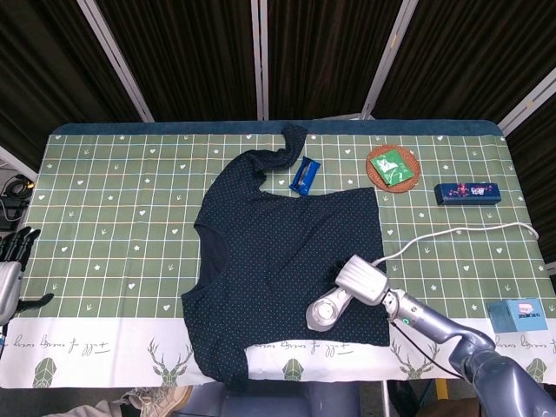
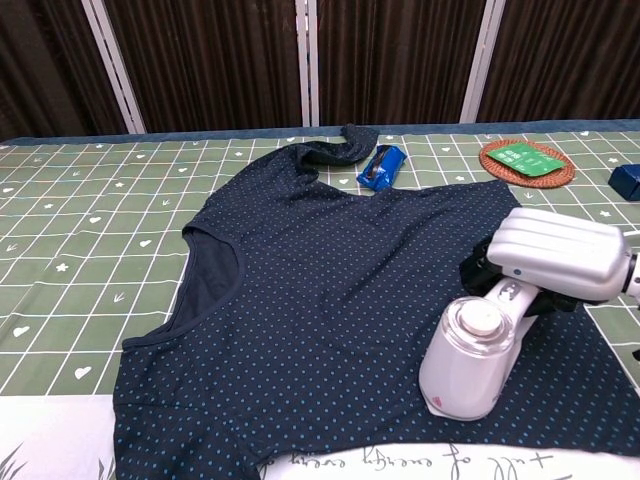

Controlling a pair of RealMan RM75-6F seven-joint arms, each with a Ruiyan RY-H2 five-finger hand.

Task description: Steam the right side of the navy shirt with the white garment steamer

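Note:
The navy dotted shirt lies flat on the green checked tablecloth, also seen in the chest view. The white garment steamer stands with its round head on the shirt's right lower part, close to the hem. My right hand grips the steamer's handle; its dark fingers show under its silver back. In the head view the hand partly covers the steamer. My left hand hangs off the table's left edge, fingers spread, holding nothing.
The steamer's white cord trails right across the cloth. A blue packet lies by the shirt's sleeve. A woven coaster with a green pack, a navy box and a light blue box sit at the right.

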